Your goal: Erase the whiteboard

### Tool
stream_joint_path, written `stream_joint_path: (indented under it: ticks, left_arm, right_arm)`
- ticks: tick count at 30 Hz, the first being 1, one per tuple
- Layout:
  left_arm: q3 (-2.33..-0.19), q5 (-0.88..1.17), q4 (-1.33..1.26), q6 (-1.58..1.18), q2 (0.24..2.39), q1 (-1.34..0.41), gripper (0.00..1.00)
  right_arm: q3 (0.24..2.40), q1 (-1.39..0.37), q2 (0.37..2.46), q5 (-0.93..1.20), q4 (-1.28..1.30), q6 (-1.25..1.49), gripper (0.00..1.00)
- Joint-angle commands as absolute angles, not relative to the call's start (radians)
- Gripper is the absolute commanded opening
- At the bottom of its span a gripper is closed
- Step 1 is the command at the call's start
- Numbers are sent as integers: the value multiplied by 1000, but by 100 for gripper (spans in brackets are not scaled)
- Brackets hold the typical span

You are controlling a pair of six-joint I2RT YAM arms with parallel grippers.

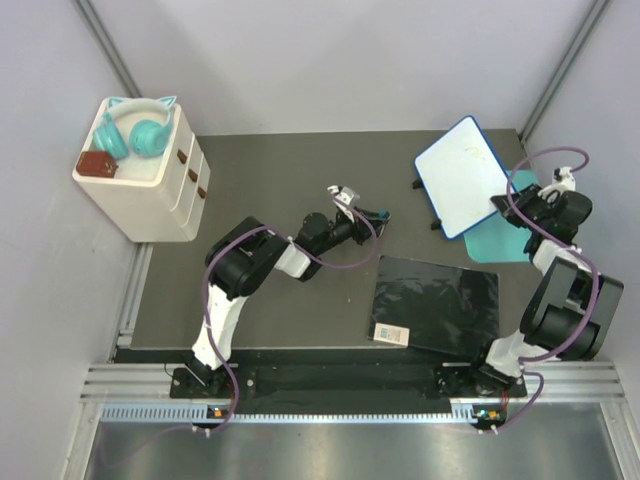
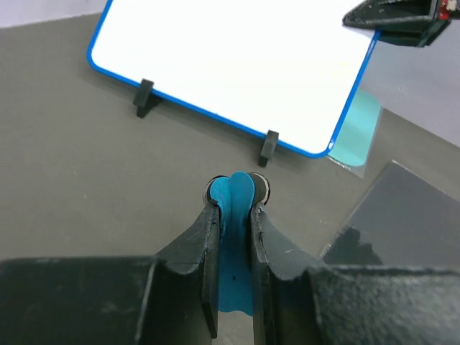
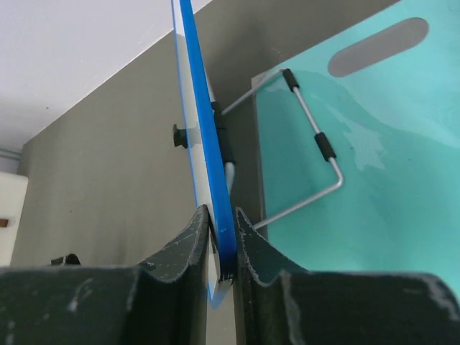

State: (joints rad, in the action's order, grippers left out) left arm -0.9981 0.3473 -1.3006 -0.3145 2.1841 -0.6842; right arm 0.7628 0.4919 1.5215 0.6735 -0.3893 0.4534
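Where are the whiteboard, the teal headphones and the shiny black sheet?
whiteboard (image 1: 462, 178): top view, middle of its white face.
teal headphones (image 1: 150, 137): top view, the ear cup on the picture's right.
black sheet (image 1: 437, 303): top view, centre of its glossy surface.

Plain pale grey walls are enclosing a dark grey worktop; a white drawer cabinet is standing at its far left corner under soft, even light.

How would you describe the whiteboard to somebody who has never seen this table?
Look at the far right corner of the dark table, where a teal mat lies. The whiteboard stands tilted there on small black feet. Unlike the mat and the glossy black sheet, it is white with a thin blue rim.
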Motion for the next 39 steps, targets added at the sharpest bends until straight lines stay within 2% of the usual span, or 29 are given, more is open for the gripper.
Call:
stream_joint_path:
  ticks: [1,7,17,25,39]
  left_arm:
    - [-1057,328,-1582,-305,2181,-673,0]
    - [-1140,327,-1539,-305,2190,-673,0]
    - [-1342,351,-1457,-311,2256,-678,0]
    - [-1558,385,-1333,-307,2367,-776,0]
    - [-1845,147,-1289,-255,2603,-936,0]
  right_arm:
    - [729,401,1453,626,-273,287,10]
    - [695,344,1379,581,-196,226,7]
    - [667,328,1370,652,-141,207,4]
    - [660,327,1370,663,-132,207,4]
    - [655,327,1362,663,-135,222,3]
